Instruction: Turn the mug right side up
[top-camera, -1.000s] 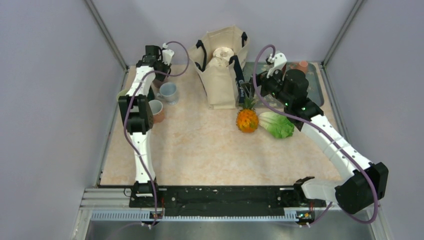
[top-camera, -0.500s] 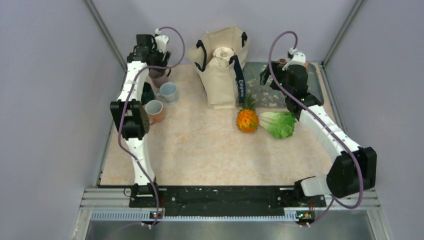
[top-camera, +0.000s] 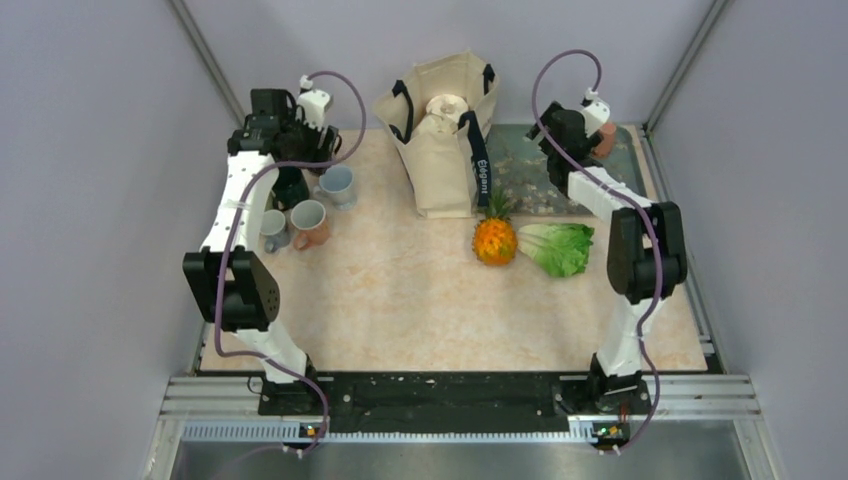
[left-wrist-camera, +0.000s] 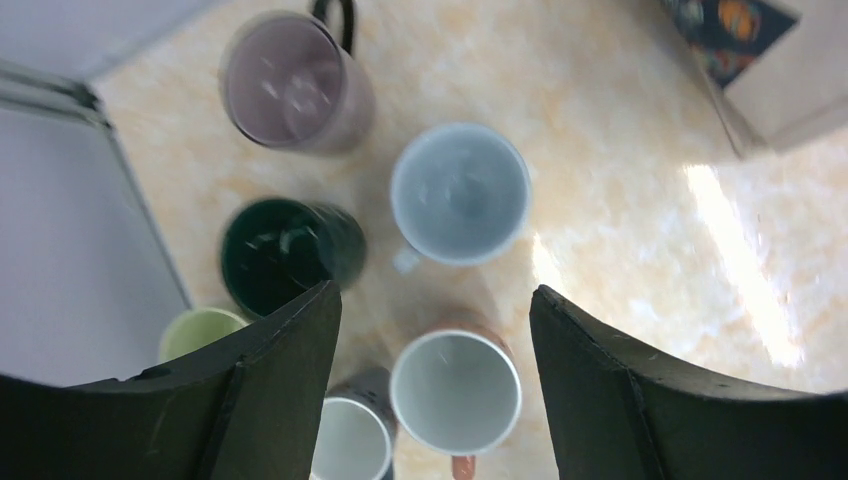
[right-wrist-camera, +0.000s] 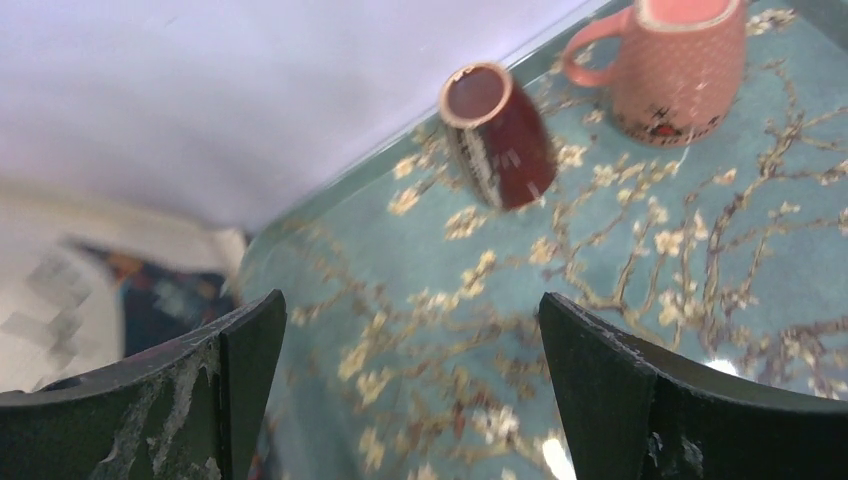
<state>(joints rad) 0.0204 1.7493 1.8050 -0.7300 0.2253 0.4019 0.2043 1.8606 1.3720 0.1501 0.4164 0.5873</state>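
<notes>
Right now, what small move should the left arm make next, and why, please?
Probably lift the left gripper straight up and clear: its jaws stand open and empty, and all six mugs below it already sit mouth up.

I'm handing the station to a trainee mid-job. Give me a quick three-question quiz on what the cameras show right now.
1. True or false: the right gripper is shut on the dark red mug.
2. How many mugs does the left wrist view show?
3. What lies beside the pineapple? A lettuce, B banana, C sponge.
Key: 1 false, it is open and empty; 2 six; 3 A.
</notes>
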